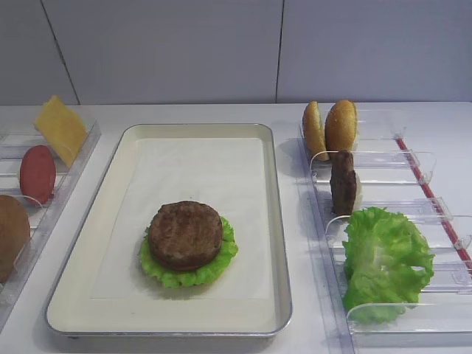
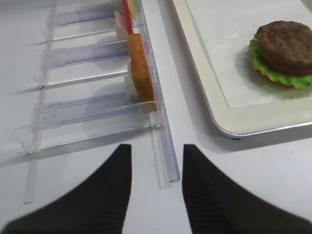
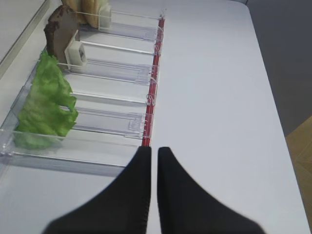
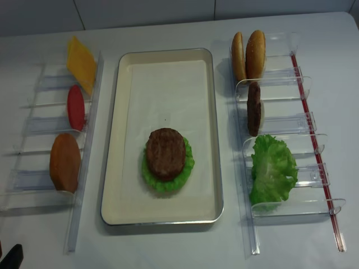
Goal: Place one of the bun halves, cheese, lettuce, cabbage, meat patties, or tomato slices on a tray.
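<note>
On the tray (image 1: 276,221) a meat patty (image 1: 185,234) lies on a lettuce leaf (image 1: 223,259). The right rack holds two bun halves (image 1: 330,129), a second patty (image 1: 343,182) on edge and lettuce (image 1: 385,262). In the left rack stand cheese (image 1: 60,127), a tomato slice (image 1: 37,173) and an orange-brown patty (image 1: 11,234). Cabbage is out of view. My right gripper (image 3: 154,148) is shut and empty, over the table at the near end of the right rack. My left gripper (image 2: 157,147) is open and empty, just short of the left rack's front end.
Clear plastic racks flank the tray: left rack (image 4: 84,168), right rack (image 4: 291,120) with a red strip (image 3: 153,87) along its outer side. Bare white table (image 3: 219,97) lies right of that rack. A wall stands behind the table.
</note>
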Controlling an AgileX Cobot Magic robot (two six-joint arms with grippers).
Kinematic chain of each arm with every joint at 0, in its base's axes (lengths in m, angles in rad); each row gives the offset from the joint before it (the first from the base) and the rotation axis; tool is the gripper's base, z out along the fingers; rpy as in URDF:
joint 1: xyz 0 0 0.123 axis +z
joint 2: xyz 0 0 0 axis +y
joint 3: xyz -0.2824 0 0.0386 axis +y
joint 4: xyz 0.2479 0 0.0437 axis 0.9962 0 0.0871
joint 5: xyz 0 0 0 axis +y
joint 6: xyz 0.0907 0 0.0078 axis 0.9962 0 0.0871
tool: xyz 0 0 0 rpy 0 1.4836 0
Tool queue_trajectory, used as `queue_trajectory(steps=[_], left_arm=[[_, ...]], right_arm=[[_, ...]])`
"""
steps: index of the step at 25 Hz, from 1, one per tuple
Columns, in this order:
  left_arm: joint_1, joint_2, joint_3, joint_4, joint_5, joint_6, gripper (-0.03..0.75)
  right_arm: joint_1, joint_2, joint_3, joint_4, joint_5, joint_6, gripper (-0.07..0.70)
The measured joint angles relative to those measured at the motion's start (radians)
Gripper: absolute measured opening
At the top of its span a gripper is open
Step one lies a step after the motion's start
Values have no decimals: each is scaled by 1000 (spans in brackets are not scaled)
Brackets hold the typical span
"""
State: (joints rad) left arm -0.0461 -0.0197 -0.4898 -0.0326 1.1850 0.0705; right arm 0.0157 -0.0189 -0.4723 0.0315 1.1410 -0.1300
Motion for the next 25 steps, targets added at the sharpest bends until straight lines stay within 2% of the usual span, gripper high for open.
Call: queue_trajectory(steps=[25], left_arm=[[0, 0, 0, 0, 0, 0, 265]], right_arm=[[0, 0, 0, 0, 0, 0, 29]])
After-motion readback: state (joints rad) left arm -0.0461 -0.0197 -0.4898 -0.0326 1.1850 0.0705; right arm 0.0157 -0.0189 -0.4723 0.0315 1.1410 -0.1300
